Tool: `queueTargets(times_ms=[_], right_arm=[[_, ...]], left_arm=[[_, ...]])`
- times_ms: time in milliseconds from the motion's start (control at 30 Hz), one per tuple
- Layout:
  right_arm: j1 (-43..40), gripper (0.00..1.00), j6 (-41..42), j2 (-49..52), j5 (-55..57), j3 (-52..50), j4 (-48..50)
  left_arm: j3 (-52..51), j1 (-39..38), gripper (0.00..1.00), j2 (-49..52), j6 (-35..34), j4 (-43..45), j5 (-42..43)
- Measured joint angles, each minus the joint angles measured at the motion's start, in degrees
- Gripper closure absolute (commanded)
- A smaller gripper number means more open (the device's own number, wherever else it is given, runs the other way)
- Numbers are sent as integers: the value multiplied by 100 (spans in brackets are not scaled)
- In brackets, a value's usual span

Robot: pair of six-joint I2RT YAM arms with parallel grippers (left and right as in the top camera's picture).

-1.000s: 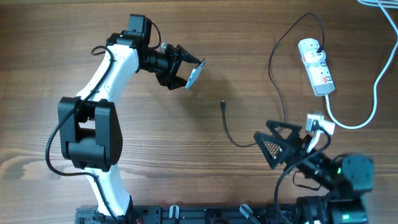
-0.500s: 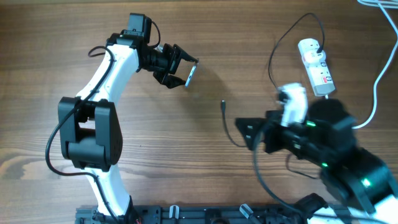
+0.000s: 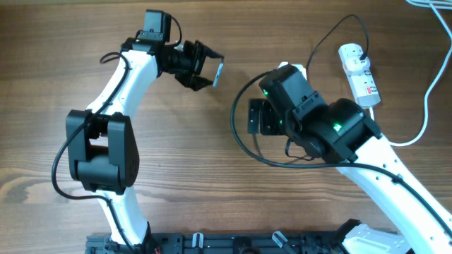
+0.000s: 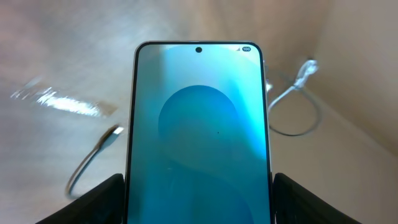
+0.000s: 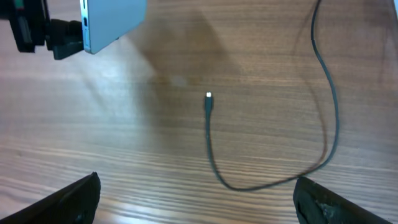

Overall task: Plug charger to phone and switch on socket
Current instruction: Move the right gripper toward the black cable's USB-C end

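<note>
My left gripper [image 3: 210, 70] is shut on the phone [image 3: 218, 73] and holds it on edge above the table at the back left. In the left wrist view the phone [image 4: 198, 130] shows a cyan screen between my fingers [image 4: 93, 202]. The charger is a thin black cable [image 5: 326, 124] lying in a loop, and its plug tip [image 5: 208, 99] rests on the table. My right gripper [image 5: 199, 208] is open wide and empty, hovering high above the tip. In the overhead view the right gripper [image 3: 256, 116] covers the tip. The socket [image 3: 360, 76] lies at the back right.
The socket's thick white lead [image 3: 424, 120] curves along the right edge. The charger cable [image 3: 263, 159] loops out from under my right arm. In the right wrist view the phone [image 5: 112, 22] hangs at the upper left, above bare wood.
My right arm has swung from the front right corner up to the middle, over the charger's plug tip. My left gripper has turned the phone more edge-on and shifted it slightly back.
</note>
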Motion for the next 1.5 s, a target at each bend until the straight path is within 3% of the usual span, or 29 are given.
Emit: queueTargets(times_ms=[167, 333, 567, 767, 1267, 1500], right_arm=[[-129, 0, 529, -2, 271, 22, -2], [-868, 0, 837, 4, 813, 24, -238], [-2133, 0, -52, 284, 66, 26, 374], [-2166, 0, -509, 308, -953, 26, 625], [-2166, 0, -136, 339, -1318, 26, 675], [-2155, 1, -149, 450, -2149, 26, 896]], left_arm=[[0, 0, 32, 0, -50, 466, 2], [0, 0, 31, -2, -68, 573, 22], [0, 0, 30, -133, -70, 573, 87], [0, 0, 30, -452, -68, 573, 151], [0, 0, 27, -664, -240, 531, 155], [0, 0, 27, -664, -409, 424, 155]])
